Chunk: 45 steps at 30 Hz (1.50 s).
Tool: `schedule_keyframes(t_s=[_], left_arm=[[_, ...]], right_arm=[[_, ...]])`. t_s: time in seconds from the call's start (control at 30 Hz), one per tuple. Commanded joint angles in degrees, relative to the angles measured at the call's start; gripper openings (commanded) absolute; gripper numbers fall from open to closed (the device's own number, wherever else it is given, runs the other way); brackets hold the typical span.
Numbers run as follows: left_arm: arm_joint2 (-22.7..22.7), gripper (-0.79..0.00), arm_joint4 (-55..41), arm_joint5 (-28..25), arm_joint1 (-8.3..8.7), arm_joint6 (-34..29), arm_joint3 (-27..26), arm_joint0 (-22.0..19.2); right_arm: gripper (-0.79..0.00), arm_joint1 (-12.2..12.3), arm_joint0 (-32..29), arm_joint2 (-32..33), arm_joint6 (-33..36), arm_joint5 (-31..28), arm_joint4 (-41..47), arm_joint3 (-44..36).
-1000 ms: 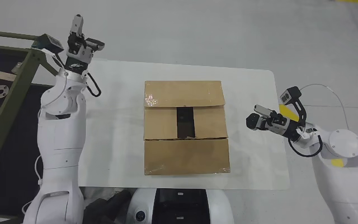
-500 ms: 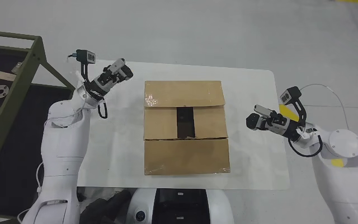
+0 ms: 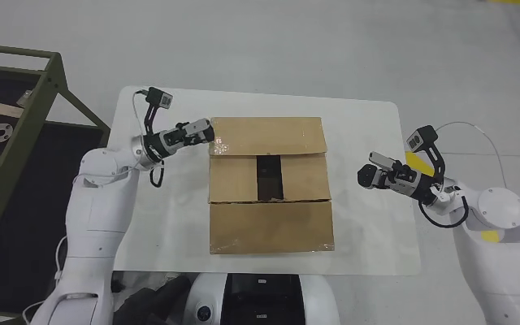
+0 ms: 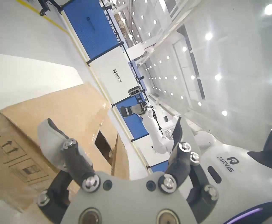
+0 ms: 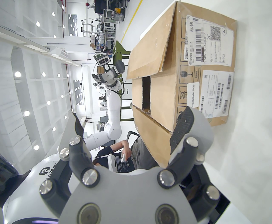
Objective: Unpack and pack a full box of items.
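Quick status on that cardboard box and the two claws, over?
Left gripper open, at far corner of cardboard box. Right gripper open, apart from its other side. Side flaps folded in, centre gap. Nothing blocks either gripper.

Big bright hall, mostly white and grey

Pale grey floor (image 3: 325, 41) all round the white surface (image 3: 366, 179), with a dark green metal frame (image 3: 55, 65) standing just off its left end. Further back there's a yellow line (image 4: 42, 16) on the floor, a row of blue panels (image 4: 93, 27) with a white panel (image 4: 112, 70) between them, and rows of round ceiling lights (image 4: 208, 36) up top.
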Motion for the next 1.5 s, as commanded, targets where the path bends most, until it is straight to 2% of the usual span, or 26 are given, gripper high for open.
schedule_keyframes(t_s=[0.0,0.23,0.37,0.5,0.63,0.83,1.0,1.2,1.37,1.47], left_arm=[[0.31,0.0,-1.13,0.84,0.04,0.27,-1.41,0.91],[0.56,0.0,-3.04,2.8,0.4,0.0,-6.35,4.84],[0.74,0.0,-0.69,2.48,0.7,-0.04,-8.08,6.66],[1.58,0.0,3.19,1.65,0.82,1.99,-7.98,7.43],[2.14,0.0,5.03,3.97,1.18,0.91,-7.21,7.77],[0.98,0.0,1.44,6.27,1.89,-4.31,-6.13,8.38],[-0.22,0.0,-2.2,6.21,2.39,-7.82,-6.82,9.48],[-0.8,0.0,-3.44,6.21,2.87,-9.76,-8.14,10.8],[-0.29,0.0,-2.25,6.43,3.05,-7.59,-7.32,11.22],[0.56,0.0,-1.57,7.06,3.02,-5.05,-5.73,9.99]], right_arm=[[0.0,0.0,0.0,0.0,0.0,0.0,0.0,0.0],[0.0,0.0,0.0,0.0,0.0,0.0,0.0,0.0],[0.0,0.0,0.0,0.0,0.0,0.0,0.0,0.0],[0.0,0.0,0.0,0.0,0.0,0.0,0.0,0.0],[0.0,0.0,0.0,0.0,0.0,0.0,0.0,0.0],[0.0,0.0,0.0,0.0,0.0,0.0,0.0,0.0],[0.0,0.0,0.0,0.0,0.0,0.0,0.0,0.0],[0.0,0.0,0.0,0.0,0.0,0.0,0.0,0.0],[0.0,0.0,0.0,0.0,0.0,0.0,0.0,0.0],[0.0,0.0,0.0,0.0,0.0,0.0,0.0,0.0]])
